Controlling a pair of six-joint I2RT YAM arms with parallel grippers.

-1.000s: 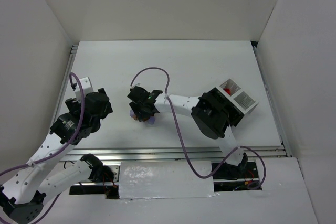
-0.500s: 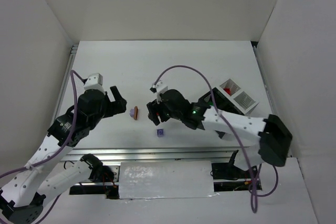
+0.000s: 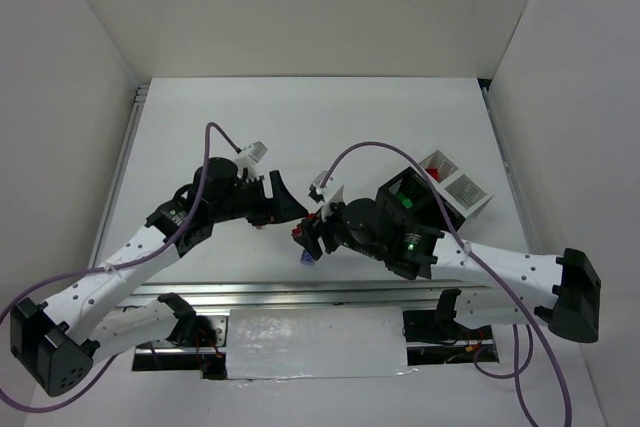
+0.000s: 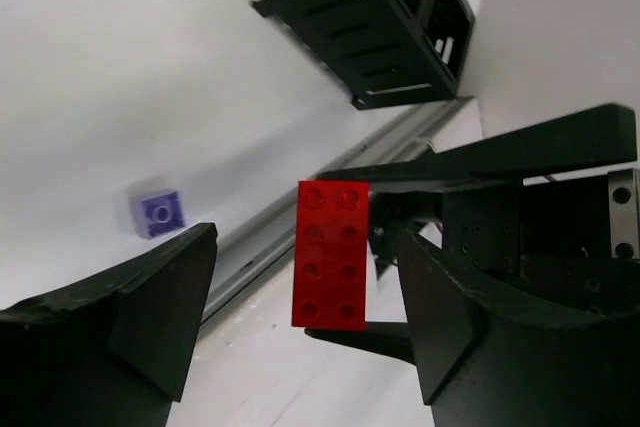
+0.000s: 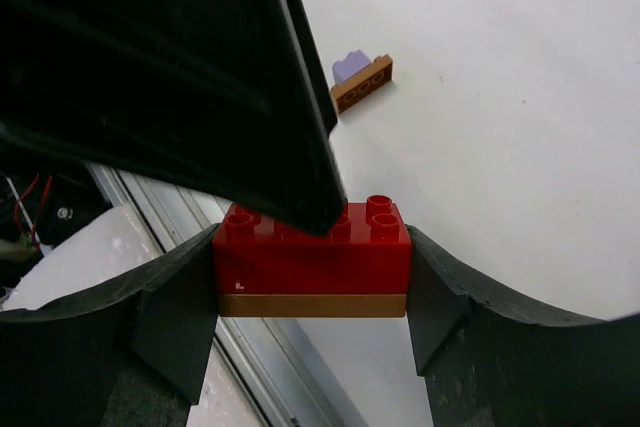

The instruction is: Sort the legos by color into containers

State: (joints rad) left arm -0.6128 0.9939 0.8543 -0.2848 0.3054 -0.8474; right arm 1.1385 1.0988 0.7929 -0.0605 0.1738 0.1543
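Worktop (image 3: 400, 127): white, walled on three sides.

Left arm (image 3: 120, 272): reaches from the near left corner toward the middle.

Right arm (image 3: 500, 262): lies along the near edge, from the near right corner to the middle.

Bins (image 3: 452, 187): one black block by the right edge, about midway back. Two cells are white-walled and one of them holds something red.

Left gripper (image 4: 305, 242): jaws closing, still partly open, one finger on each side of the red brick. No contact yet.

Right gripper (image 5: 312, 247): jaws clenched on the red brick, one finger at each end.

Red brick (image 4: 332, 254): eight studs, held off the worktop near the middle of the near edge.

Tan plate (image 5: 312, 305): thin, joined flat to one face of the red brick.

Brown-orange brick (image 5: 361, 83): thin, lying on the worktop.

Lavender brick (image 4: 157, 212): alone on the worktop, close to the near edge.

Lavender piece (image 5: 349, 66): touches the brown-orange brick.
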